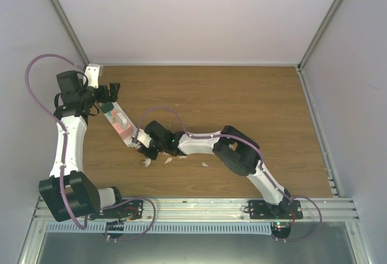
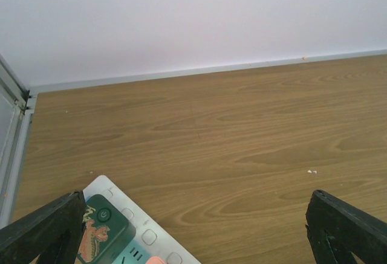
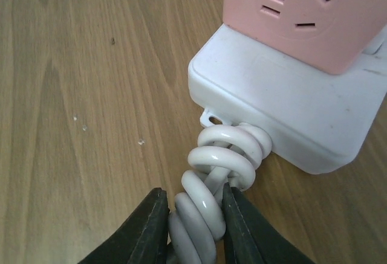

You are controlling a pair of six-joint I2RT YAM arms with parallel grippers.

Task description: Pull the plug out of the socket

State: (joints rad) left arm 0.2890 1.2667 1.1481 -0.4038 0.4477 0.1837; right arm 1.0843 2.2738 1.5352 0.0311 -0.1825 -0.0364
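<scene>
Right pincer (image 3: pixel 196 228) nips coiled cord (image 3: pixel 221 155) at socket (image 3: pixel 284 107) edge; left pincer (image 2: pixel 193 234) gapes empty (open table (image 2: pixel 242 125) ahead).

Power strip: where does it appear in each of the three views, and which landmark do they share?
Top external: power strip lies diagonally, left of centre.
Left wrist: power strip shows only one end, in the bottom left corner.
Right wrist: power strip fills the upper right; its coiled cord runs down between the right gripper fingers.
Shared landmark: wooden tabletop.
</scene>
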